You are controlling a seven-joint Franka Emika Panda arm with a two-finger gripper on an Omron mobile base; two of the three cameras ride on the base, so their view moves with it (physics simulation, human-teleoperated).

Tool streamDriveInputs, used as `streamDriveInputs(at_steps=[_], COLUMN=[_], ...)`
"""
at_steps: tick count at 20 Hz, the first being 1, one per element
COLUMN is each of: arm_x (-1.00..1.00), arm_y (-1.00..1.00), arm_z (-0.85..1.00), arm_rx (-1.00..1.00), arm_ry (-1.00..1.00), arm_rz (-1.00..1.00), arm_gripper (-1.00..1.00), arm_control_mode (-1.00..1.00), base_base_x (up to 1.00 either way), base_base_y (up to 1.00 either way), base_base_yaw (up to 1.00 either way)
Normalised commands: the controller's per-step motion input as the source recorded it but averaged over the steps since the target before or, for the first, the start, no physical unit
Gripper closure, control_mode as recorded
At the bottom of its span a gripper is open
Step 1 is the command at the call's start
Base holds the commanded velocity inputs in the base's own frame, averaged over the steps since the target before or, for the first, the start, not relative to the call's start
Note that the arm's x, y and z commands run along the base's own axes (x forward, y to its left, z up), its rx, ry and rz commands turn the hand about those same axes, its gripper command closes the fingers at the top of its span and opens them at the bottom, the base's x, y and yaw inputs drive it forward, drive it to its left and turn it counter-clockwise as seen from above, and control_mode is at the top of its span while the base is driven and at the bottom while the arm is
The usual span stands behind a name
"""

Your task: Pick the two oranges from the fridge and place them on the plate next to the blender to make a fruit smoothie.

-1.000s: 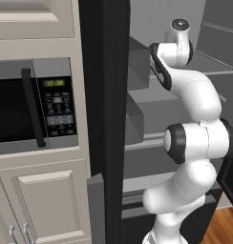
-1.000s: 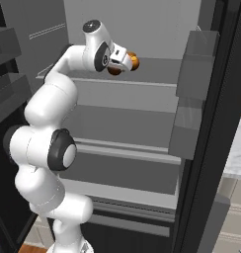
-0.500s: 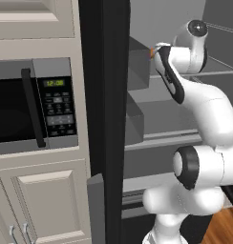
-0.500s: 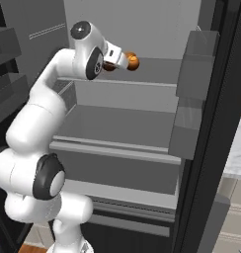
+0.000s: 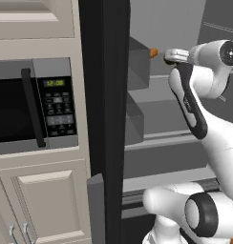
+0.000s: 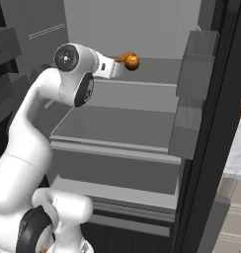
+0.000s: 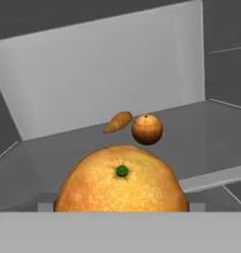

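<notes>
Gripper [image 6: 123, 63] reaches level over the fridge's [image 6: 142, 123] upper shelf with the near orange [image 7: 121, 180] right at its tip, so close in the hand view that the fruit covers the fingertips. Whether the jaws are clamped on it or merely surround it cannot be told; from the right base view the near orange is hidden. Beyond the near orange, deeper on the same shelf, lies the second orange [image 7: 147, 129], stem end up, well apart from the hand. Just beside that fruit, on its left in the hand view and a little farther back, a carrot-like item [image 7: 118, 122] lies slantwise toward the fridge's rear wall.
</notes>
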Motion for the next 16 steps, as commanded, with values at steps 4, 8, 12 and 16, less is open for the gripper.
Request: streamDriveInputs(at_steps=[4,8,12,16], arm_x=[-1.00,-1.00,-1.00,-0.59], arm_y=[0.03,0.28,0.25,0.06], arm_z=[0.09,-0.48,-1.00,-1.00], arm_rx=[0.00,-0.04,-0.09,-0.24], arm_ry=[0.25,0.51,0.33,-0.04], arm_rz=[0.12,0.12,0.09,0.02], arm_gripper=[1.00,1.00,1.00,1.00], arm_control_mode=[-1.00,-1.00,-1.00,-1.00], base_base_x=[0.00,0.00,0.00,0.00], base_base_y=[0.00,0.00,0.00,0.00], base_base_yaw=[0.00,0.00,0.00,0.00])
